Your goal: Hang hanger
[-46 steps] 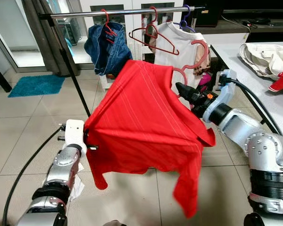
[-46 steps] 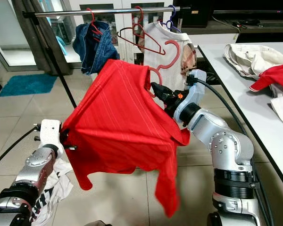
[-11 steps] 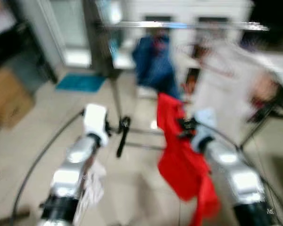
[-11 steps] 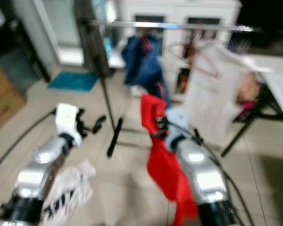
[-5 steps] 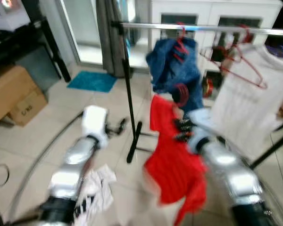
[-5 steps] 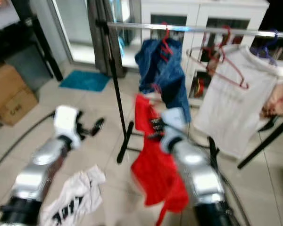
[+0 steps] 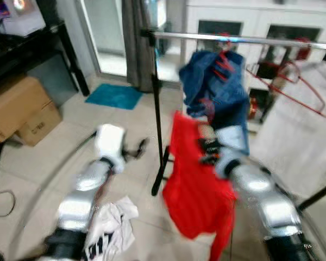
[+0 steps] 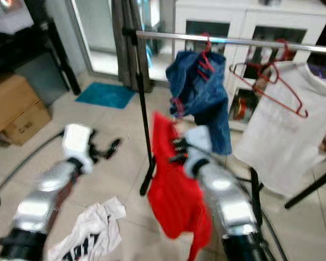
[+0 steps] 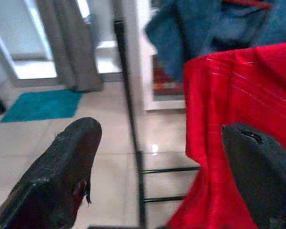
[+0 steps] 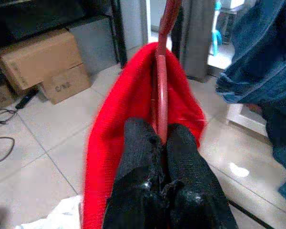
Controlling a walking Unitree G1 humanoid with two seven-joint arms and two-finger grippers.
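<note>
A red shirt (image 7: pixel 195 185) hangs on a red hanger (image 10: pixel 161 71). My right gripper (image 10: pixel 160 131) is shut on the hanger's neck and holds it in front of the clothes rack, below the metal rail (image 8: pixel 233 41) and beside the denim garment (image 7: pixel 217 92). The hanger's hook rises above the fingers, and its top is out of the right wrist view. My left gripper (image 9: pixel 159 138) is open with nothing between its fingers. It is stretched out to the left of the shirt and apart from it, near the rack's black upright (image 7: pixel 158 119).
An empty red hanger (image 8: pixel 271 81) and a white shirt (image 8: pixel 282 125) hang on the rail to the right. Cardboard boxes (image 7: pixel 22 109) stand at the left by a black shelf. A teal mat (image 7: pixel 115 96) and a white cloth (image 7: pixel 111 228) lie on the tiled floor.
The camera has swung left along the rack. The left gripper has let go of the shirt, which now hangs narrow from the hanger in the right gripper instead of spread between both arms.
</note>
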